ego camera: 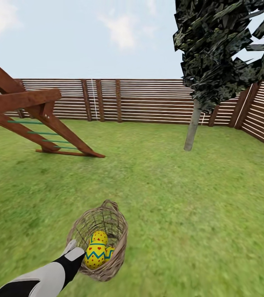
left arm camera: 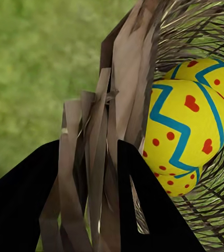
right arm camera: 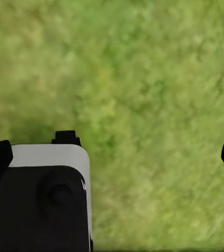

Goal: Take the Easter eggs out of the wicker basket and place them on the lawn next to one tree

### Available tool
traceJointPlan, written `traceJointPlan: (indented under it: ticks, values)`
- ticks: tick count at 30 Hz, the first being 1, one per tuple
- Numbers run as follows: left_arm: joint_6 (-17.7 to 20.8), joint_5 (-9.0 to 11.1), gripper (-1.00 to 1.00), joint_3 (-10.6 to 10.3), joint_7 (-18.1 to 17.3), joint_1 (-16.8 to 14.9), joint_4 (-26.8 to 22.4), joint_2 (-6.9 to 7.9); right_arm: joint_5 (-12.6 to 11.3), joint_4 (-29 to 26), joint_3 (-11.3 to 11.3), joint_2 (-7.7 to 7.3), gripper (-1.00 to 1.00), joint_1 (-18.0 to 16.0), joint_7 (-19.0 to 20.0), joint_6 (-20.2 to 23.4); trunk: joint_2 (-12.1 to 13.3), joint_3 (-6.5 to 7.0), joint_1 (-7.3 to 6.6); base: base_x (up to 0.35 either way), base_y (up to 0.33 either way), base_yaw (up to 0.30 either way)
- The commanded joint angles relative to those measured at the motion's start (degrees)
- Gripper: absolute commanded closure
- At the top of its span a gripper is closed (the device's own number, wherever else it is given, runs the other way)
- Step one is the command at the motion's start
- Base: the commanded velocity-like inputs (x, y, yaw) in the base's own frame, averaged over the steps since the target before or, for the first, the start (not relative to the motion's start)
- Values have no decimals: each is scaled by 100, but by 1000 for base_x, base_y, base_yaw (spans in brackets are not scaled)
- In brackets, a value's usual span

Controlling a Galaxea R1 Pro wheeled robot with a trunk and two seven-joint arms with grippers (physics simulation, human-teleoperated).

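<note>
Easter eggs, yellow with blue zigzag bands and red dots (ego camera: 95, 251), lie together inside the round wicker basket of open-woven brown-grey twigs (ego camera: 117, 231), which appears tipped, its mouth facing the head camera, over the mottled green lawn (ego camera: 189, 198). Two eggs show plainly in the head view and a sliver of a third beside them; the left wrist view shows the same cluster (left arm camera: 188, 131) pressed against the weave.

The left gripper (left arm camera: 91, 173) is clamped on the basket's rim wall, dark fingers (left arm camera: 143, 194) on either side of the twig strips. The right gripper (right arm camera: 117, 157) hangs over bare grass with its fingers spread apart, grasping nothing.

The step in hand seems to be carrying the whole basket toward the tree with the pale grey-beige trunk (ego camera: 192, 128), which stands well apart, near the brown slatted fence (ego camera: 148, 101). Doing it well probably means keeping the mouth turned upward so no egg rolls out on the way, holding the grip firm on the thin weave, and setting down just beside the trunk before lifting eggs out singly.
</note>
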Motion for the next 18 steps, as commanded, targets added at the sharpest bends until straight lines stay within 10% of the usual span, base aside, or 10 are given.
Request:
traceJointPlan:
  ticks: [1,18]
  values:
    - [-15,-18,100,30,10,-3,-12,-1,14,21,10,2,-100,-10,-23,-29,34,13,-21,0,0,-281]
    - [-15,-57,100,26,-2,-3,-12,-27,14,21,10,2,-100,-8,-23,-29,596,325,-329,0,0,-281]
